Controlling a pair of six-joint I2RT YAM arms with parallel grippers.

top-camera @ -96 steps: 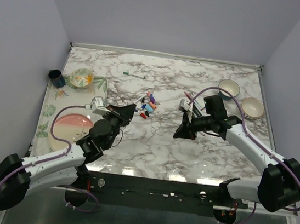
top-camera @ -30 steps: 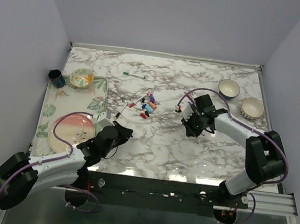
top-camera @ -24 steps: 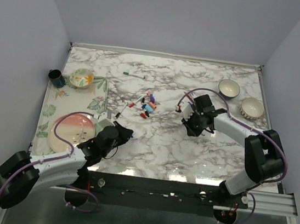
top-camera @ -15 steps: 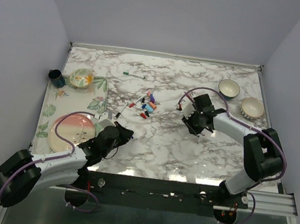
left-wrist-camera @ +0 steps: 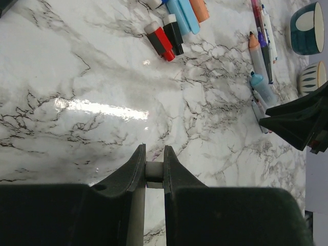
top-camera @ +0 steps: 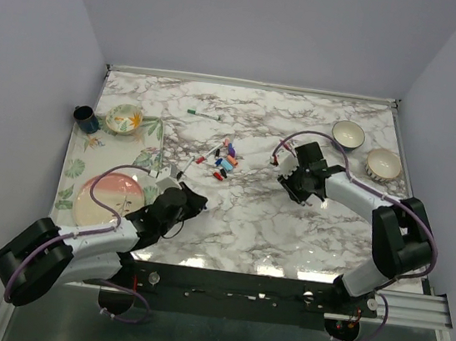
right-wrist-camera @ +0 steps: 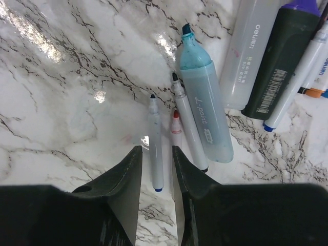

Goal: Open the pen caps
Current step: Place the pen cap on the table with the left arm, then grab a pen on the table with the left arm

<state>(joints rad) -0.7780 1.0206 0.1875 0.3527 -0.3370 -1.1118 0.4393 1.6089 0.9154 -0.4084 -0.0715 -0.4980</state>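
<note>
The pen caps (top-camera: 226,163) lie in a small coloured heap at mid-table. In the left wrist view a red cap (left-wrist-camera: 159,41) and a black cap (left-wrist-camera: 173,33) lie side by side, with blue and orange ones beyond. My left gripper (top-camera: 194,199) (left-wrist-camera: 154,166) is shut on a small whitish stub (left-wrist-camera: 154,171); I cannot tell what it is. My right gripper (top-camera: 290,179) (right-wrist-camera: 156,152) is open and low over the table. Its jaws stand on either side of a thin white blue-tipped pen (right-wrist-camera: 155,148), among other uncapped pens (top-camera: 280,161).
A white pen (top-camera: 186,168) lies just beyond my left gripper. A green pen (top-camera: 204,114) lies at the back. Two bowls (top-camera: 349,134) (top-camera: 383,164) stand at the right. A floral tray (top-camera: 73,169) on the left holds a pink plate, a bowl (top-camera: 123,118) and a mug (top-camera: 86,119).
My left gripper has drawn back from the cap heap toward the near edge, leaving the white pen on the table. My right gripper has come in and down over the uncapped pens.
</note>
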